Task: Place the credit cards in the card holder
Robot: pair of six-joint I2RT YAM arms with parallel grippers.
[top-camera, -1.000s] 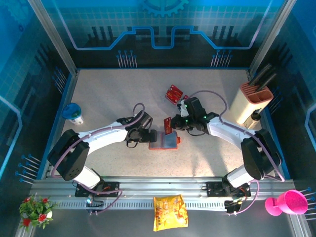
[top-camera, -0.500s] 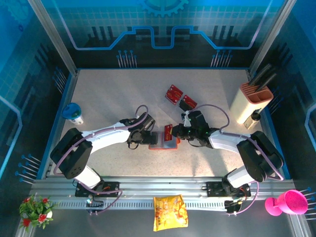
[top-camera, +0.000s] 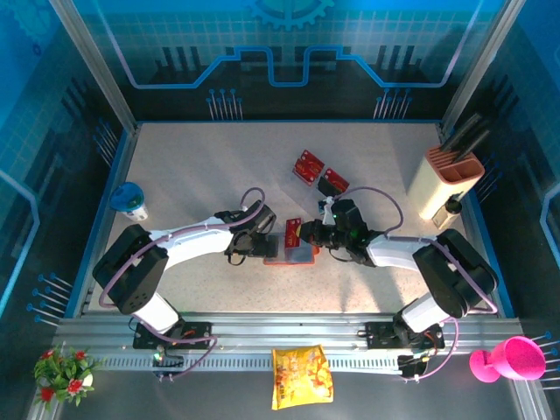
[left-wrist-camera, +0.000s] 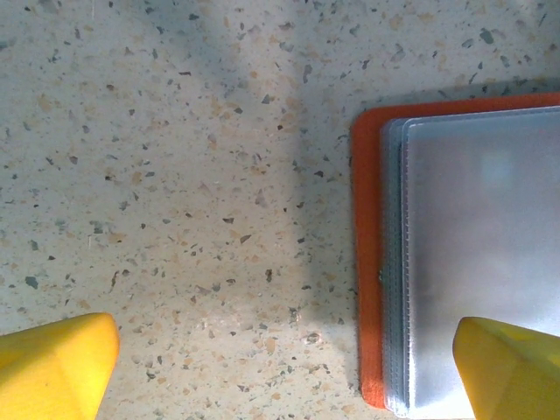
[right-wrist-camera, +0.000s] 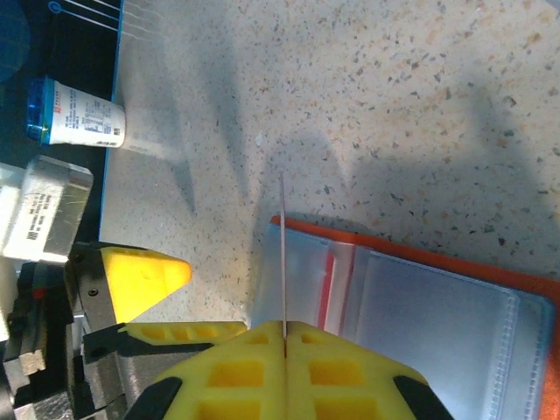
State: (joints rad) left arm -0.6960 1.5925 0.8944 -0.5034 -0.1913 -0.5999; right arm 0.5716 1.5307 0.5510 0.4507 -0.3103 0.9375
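The card holder (top-camera: 297, 255) lies open on the table, orange with clear grey-blue pockets (left-wrist-camera: 481, 254). My right gripper (top-camera: 308, 234) is shut on one red credit card (top-camera: 293, 229), held on edge over the holder's middle. In the right wrist view that card is a thin line (right-wrist-camera: 283, 254) rising from the shut gripper (right-wrist-camera: 285, 337) above the pockets (right-wrist-camera: 420, 306). My left gripper (top-camera: 262, 246) is open at the holder's left edge. One of its fingertips (left-wrist-camera: 52, 367) is over bare table, the other over the pockets. Two more credit cards (top-camera: 307, 164), (top-camera: 332, 182) lie behind.
A beige knife block (top-camera: 451, 179) stands at the right edge and a blue-capped white bottle (top-camera: 129, 201) at the left. On the near rail are a yellow snack bag (top-camera: 300, 376), a pink cup (top-camera: 507, 359) and a small flower pot (top-camera: 61, 372).
My right gripper has carried the red card nearer and down, over the holder's middle. My left gripper is still at the holder's left edge.
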